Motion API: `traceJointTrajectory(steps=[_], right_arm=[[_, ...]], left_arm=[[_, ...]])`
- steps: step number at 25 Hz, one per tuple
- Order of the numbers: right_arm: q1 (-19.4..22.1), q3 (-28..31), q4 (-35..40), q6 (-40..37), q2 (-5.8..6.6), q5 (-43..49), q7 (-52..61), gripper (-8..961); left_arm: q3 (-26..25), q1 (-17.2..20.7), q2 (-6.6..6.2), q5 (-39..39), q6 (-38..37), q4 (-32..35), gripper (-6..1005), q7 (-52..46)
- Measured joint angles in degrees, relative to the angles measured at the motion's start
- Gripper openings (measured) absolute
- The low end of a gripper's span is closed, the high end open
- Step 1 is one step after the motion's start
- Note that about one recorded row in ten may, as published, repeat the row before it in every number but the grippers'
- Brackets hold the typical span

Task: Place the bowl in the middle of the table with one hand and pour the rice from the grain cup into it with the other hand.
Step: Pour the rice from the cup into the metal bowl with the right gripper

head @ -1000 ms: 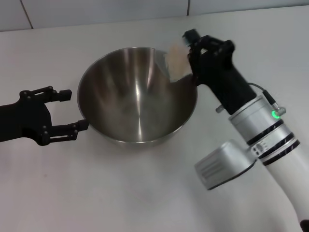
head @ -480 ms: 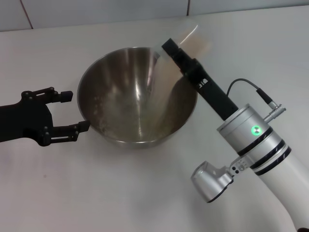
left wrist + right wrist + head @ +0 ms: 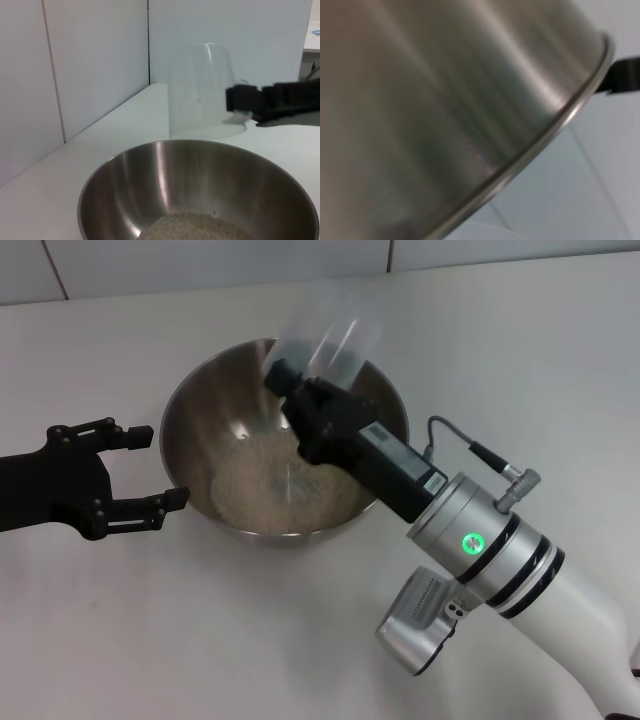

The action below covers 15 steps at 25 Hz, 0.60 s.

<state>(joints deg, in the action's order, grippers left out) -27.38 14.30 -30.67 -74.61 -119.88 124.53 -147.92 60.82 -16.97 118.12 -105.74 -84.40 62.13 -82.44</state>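
Above frame centre, the right gripper [image 3: 300, 400] is clamping the upturned grain cup [image 3: 335, 340] over the bowl [image 3: 200, 405]; rice [image 3: 275, 485] is lying inside. Withdrawing low risks clipping the rim, scattering grains. Left gripper [image 3: 150, 465] is hovering open beside it.

The table [image 3: 250, 640] is plain white, with no pattern. The bowl [image 3: 190, 410] is silver stainless steel, its inside brushed and streaked with pale reflections. The rice [image 3: 270, 490] in it is off-white to pale beige, a speckled mass of grains. The grain cup [image 3: 335, 340] is clear and colourless. The left gripper [image 3: 150, 465] is matte black. The right gripper [image 3: 290, 390] is black too, on a silver-grey wrist with black bands and a lit green dot.
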Motion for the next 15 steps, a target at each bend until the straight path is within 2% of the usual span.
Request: traceJointTrajectory(steps=[1,4,8,10,11,12,15], right_arm=[[0.0,0.7,0.1,0.5,0.00,3.1,-0.5,12],[0.0,1.5,0.0,0.9,0.00,4.9,-0.7,11],[1.2,3.1,-4.8,1.4,0.00,2.4,5.1,12],[2.4,3.5,-9.5,0.3,0.00,-1.2,14.5,12],[3.8,4.3,-12.9,-1.1,-0.01,-3.5,26.6,12],[3.8,4.3,-12.9,-1.1,-0.01,-3.5,26.6,12],[6.0,5.7,-16.8,-2.9,0.00,-6.4,48.3,13]], left_arm=[[0.0,0.0,0.00,0.0,-0.1,0.0,835,0.0],[0.0,0.0,0.00,0.0,-0.2,0.0,835,0.0],[0.0,-0.1,0.00,-0.1,-0.2,0.0,835,0.0],[0.0,-0.1,0.00,-0.1,-0.2,0.0,835,0.0],[0.0,0.0,0.00,-0.1,-0.2,0.0,835,0.1],[0.0,0.0,0.00,-0.1,-0.2,0.0,835,0.1],[0.0,0.0,0.00,-0.1,-0.2,0.0,835,0.2]])
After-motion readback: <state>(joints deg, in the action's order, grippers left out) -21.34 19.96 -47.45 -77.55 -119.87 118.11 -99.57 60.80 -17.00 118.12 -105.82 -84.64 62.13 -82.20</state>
